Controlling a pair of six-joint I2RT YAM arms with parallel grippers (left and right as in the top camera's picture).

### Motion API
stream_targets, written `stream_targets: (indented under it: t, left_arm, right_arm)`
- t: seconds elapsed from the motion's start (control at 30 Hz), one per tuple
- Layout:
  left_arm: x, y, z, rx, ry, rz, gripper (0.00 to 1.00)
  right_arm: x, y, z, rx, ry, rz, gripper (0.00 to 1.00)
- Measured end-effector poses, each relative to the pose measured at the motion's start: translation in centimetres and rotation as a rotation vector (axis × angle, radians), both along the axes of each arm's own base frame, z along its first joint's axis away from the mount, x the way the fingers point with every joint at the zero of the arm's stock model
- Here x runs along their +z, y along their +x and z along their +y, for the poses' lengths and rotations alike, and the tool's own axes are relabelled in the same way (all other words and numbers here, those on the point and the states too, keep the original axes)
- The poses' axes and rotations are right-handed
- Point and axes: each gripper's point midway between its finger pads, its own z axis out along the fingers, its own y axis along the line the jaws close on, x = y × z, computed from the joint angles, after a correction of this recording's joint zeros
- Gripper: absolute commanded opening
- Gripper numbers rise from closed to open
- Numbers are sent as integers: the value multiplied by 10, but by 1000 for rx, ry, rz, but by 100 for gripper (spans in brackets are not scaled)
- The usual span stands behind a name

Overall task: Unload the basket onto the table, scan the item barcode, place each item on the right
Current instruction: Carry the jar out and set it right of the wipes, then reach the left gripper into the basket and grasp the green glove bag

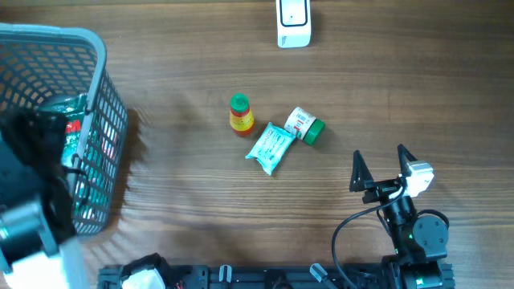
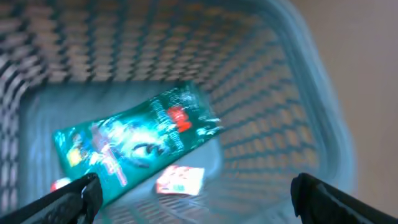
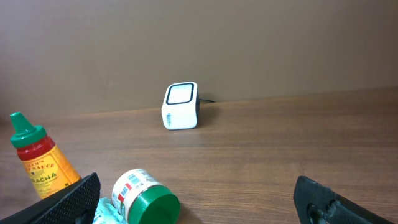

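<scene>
A white barcode scanner [image 1: 293, 22] stands at the far edge of the table, also in the right wrist view [image 3: 181, 106]. Mid-table lie a sauce bottle with a green cap [image 1: 240, 114], a white jar with a green lid [image 1: 304, 124] on its side, and a teal packet [image 1: 270, 148]. My right gripper [image 1: 379, 154] is open and empty, near the front right, a short way from the jar [image 3: 144, 198]. My left gripper [image 2: 196, 190] is open above the basket [image 1: 104, 96], over a teal pouch [image 2: 134, 142] and a small red-and-white packet [image 2: 180, 180].
The light blue mesh basket fills the table's left side, with my left arm [image 1: 28, 172] over it. Bare wooden tabletop [image 1: 185, 193] lies between the basket and the items. A cable loops beside the right arm's base [image 1: 345, 233].
</scene>
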Motion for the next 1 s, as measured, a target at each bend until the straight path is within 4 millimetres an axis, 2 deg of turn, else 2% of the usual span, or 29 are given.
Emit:
stream_targets:
  t: [0.1, 0.23, 0.37, 0.5, 0.6, 0.67, 0.8, 1.0]
  left_arm:
    - [-32, 10, 21, 47, -107, 71, 100]
    - [-74, 29, 38, -104, -109, 282, 100]
    - [-130, 38, 43, -292, -143, 544, 100]
    - [-172, 36, 42, -453, -186, 737, 100]
    - [-196, 36, 42, -572, -200, 839, 100]
    - [-209, 37, 42, -658, -200, 895, 100]
    - [-222, 45, 46, -784, -156, 941, 100]
    - [-229, 61, 55, -924, -56, 966, 100]
  right_arm:
    - [0, 0, 0, 0, 0, 0, 100]
    - [0, 0, 0, 0, 0, 0, 100]
    - [0, 0, 0, 0, 0, 0, 100]
    - [0, 0, 0, 0, 0, 0, 100]
    - [0, 0, 0, 0, 0, 0, 100]
    - [0, 0, 0, 0, 0, 0, 100]
    - [0, 0, 0, 0, 0, 0, 100]
    - [0, 0, 0, 0, 0, 0, 100]
